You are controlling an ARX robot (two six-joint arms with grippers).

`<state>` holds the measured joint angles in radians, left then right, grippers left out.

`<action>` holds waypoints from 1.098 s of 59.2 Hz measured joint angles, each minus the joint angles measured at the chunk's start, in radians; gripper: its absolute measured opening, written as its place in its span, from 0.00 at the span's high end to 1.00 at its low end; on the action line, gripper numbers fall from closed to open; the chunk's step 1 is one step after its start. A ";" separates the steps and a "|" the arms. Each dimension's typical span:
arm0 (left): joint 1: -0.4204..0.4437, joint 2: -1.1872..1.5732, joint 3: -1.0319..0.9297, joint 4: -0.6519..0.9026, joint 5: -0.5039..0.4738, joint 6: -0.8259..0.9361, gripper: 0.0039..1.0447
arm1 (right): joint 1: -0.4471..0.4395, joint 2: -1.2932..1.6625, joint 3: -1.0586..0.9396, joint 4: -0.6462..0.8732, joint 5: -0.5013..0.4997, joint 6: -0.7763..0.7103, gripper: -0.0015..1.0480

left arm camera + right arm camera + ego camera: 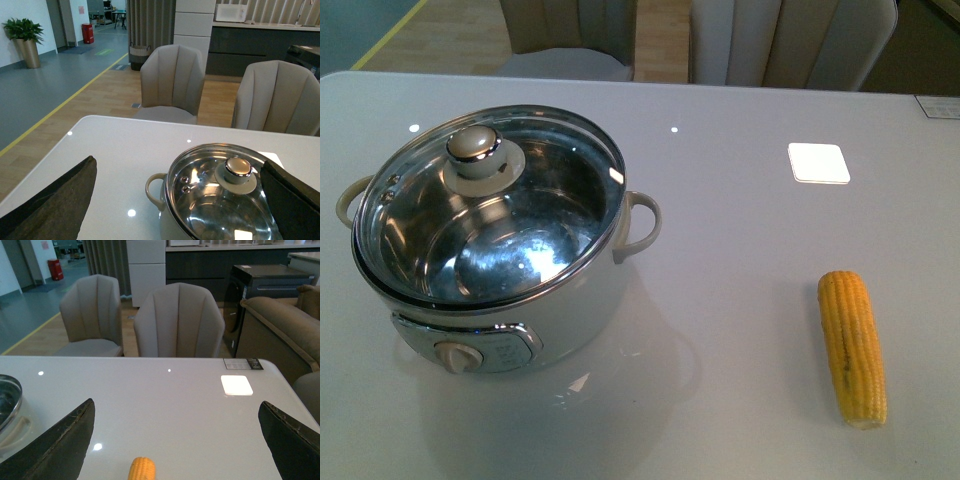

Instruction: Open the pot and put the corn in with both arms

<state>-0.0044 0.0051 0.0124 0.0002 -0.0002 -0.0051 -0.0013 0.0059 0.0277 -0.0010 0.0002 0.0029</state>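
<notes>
The white pot (520, 320) stands on the table's left with its glass lid (490, 215) on; the lid's cream and steel knob (475, 148) sits off-centre. The pot also shows in the left wrist view (165, 220), with its lid knob (237, 170) near one finger. My left gripper (180, 200) is open above and before the pot, touching nothing. The yellow corn (853, 346) lies on the table at the right. In the right wrist view its tip (142, 469) shows between the wide-open fingers of my right gripper (177, 440), which is empty. Neither arm shows in the front view.
A bright square light reflection (818, 162) lies on the white table (740, 250). Two beige chairs (172, 82) stand behind the far edge. A label (241, 364) lies near the far right corner. A sofa (280, 325) stands right of the table.
</notes>
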 joint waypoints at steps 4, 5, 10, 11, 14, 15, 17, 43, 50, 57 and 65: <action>0.000 0.000 0.000 0.000 0.000 0.000 0.06 | 0.000 0.000 0.000 0.000 0.000 0.000 0.08; 0.000 0.000 0.000 0.000 0.000 0.000 0.06 | 0.000 0.000 0.000 0.000 0.000 0.000 0.08; 0.000 0.000 0.000 0.000 0.000 0.000 0.06 | 0.000 0.000 0.000 0.000 0.000 0.000 0.08; 0.000 0.000 0.000 0.000 0.000 0.000 0.06 | 0.000 0.000 0.000 0.000 0.000 0.000 0.08; 0.000 0.000 0.000 0.000 0.000 0.000 0.06 | 0.000 0.000 0.000 0.000 0.000 0.000 0.08; 0.000 0.000 0.000 0.000 0.000 0.000 0.06 | 0.000 0.000 0.000 0.000 0.000 0.000 0.08; 0.000 0.000 0.000 0.000 0.000 0.000 0.06 | 0.000 0.000 0.000 0.000 0.000 0.000 0.08; -0.080 0.496 0.232 -0.276 0.000 -0.298 0.06 | 0.000 0.000 0.000 0.000 0.000 0.000 0.08; -0.101 0.689 0.291 -0.074 -0.003 -0.301 0.06 | 0.000 0.000 0.000 0.000 0.000 0.000 0.08; -0.137 0.918 0.343 0.151 -0.025 -0.277 0.06 | 0.000 0.000 0.000 0.000 0.000 0.000 0.08; -0.187 1.201 0.415 0.387 -0.053 -0.226 0.06 | 0.000 0.000 0.000 0.000 0.000 0.000 0.08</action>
<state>-0.1917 1.2064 0.4274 0.3870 -0.0528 -0.2310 -0.0010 0.0055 0.0277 -0.0010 0.0002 0.0029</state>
